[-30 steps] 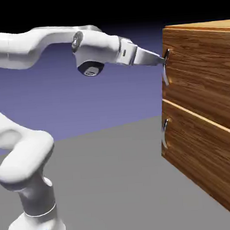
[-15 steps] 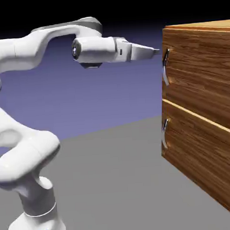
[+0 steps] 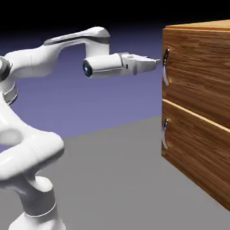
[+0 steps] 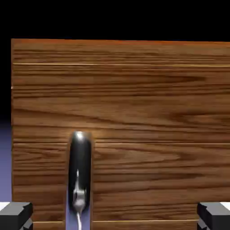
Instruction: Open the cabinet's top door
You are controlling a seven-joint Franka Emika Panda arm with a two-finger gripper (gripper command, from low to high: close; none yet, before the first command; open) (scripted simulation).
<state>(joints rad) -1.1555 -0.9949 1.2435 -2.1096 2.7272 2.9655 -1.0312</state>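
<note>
The claw (image 3: 158,61) stands open and empty near the curved handle (image 3: 166,67) on the cabinet's closed top door (image 3: 201,72) — rigid, slick metal, best gripped mid-curve — and the broad panel will probably swing stiffly, with some weight.

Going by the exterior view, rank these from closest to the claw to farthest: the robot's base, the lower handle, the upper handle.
1. Upper handle: just to the exterior view's right of the claw.
2. Lower handle: below the upper one, on the lower panel.
3. Robot's base: bottom left of the exterior view.
</note>
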